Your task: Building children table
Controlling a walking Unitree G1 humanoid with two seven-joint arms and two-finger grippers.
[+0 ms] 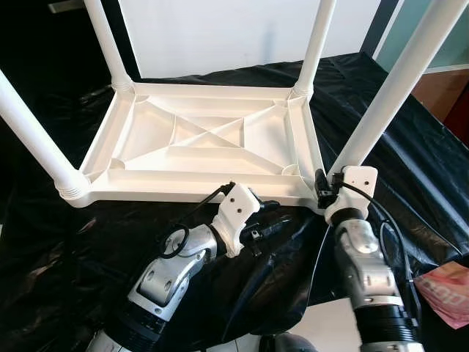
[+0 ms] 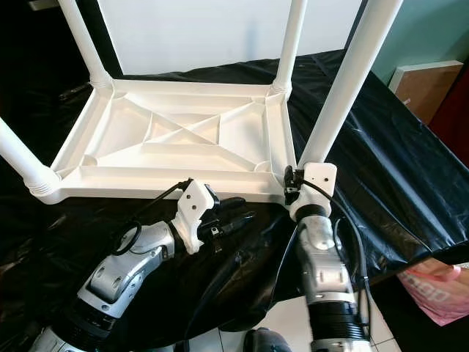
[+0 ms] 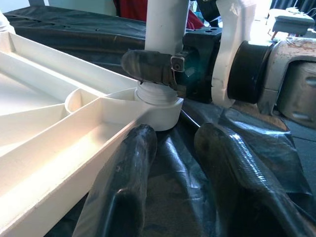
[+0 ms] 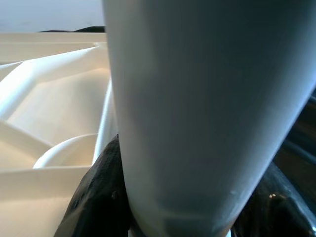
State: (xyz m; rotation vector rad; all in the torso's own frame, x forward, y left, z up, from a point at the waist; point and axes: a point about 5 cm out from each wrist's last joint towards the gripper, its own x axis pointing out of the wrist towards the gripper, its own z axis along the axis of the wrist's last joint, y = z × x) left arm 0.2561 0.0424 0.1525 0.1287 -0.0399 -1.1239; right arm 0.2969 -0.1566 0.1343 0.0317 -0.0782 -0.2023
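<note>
children table (image 1: 205, 139): lying upside down on the black sheet, ribbed underside facing up, four white legs standing up from its corners.
black sheet (image 1: 410, 154): spreading under the table and draping over the near edge in folds.
near right leg (image 1: 399, 84): rising from the near right corner socket, leaning up and to the right.
near left leg (image 1: 29, 132): sitting in its ribbed socket at the near left corner.
far legs: far left leg (image 1: 108, 44) and far right leg (image 1: 316, 44) standing in the far corners.
right hand (image 1: 322, 187): clamping on the near right leg just above its socket; in the right wrist view the black fingers (image 4: 91, 197) are pressing on either side of the white tube.
left hand (image 1: 275, 220): hovering low over the black sheet just in front of the table's near edge, pointing right toward the near right corner; fingers (image 3: 128, 173) standing apart and holding nothing, near the corner socket but not touching it.
right arm (image 1: 366, 279): reaching up from the near right, its cable looping beside the wrist.
pink bag (image 1: 447, 290): lying at the near right edge, well apart from the table.
white wall (image 1: 220, 29): showing behind the far legs.
</note>
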